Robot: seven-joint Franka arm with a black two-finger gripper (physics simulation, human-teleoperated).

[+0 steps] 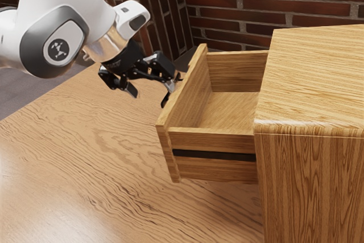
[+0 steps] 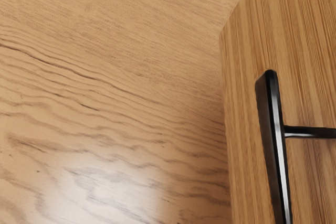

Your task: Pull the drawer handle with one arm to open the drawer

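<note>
At the outer face of the drawer (image 1: pixel 215 140), on the exterior view's left, the tool (image 1: pixel 150 98) hangs just beside the front panel, its two black fingers spread apart with nothing between them, so I read it as open and empty. The drawer stands pulled well out of the cabinet (image 1: pixel 313 152), its bare wooden inside showing, so the opening looks largely done. The wrist view shows the black bar handle (image 2: pixel 273 145) on its standoff against the panel, off to one side of the hand rather than under it. If more travel is wanted, I judge the hand must first centre on the bar, close across it from both sides, then draw straight back along the drawer's run. A skewed pull could bind the slide. If not, back away squarely so that no finger clips the bar or panel. The arm enters from the exterior view's upper left, white forearm high, wrist bent down and toward the exterior view's right, with the hand low over the counter (image 1: pixel 85 163).
</note>
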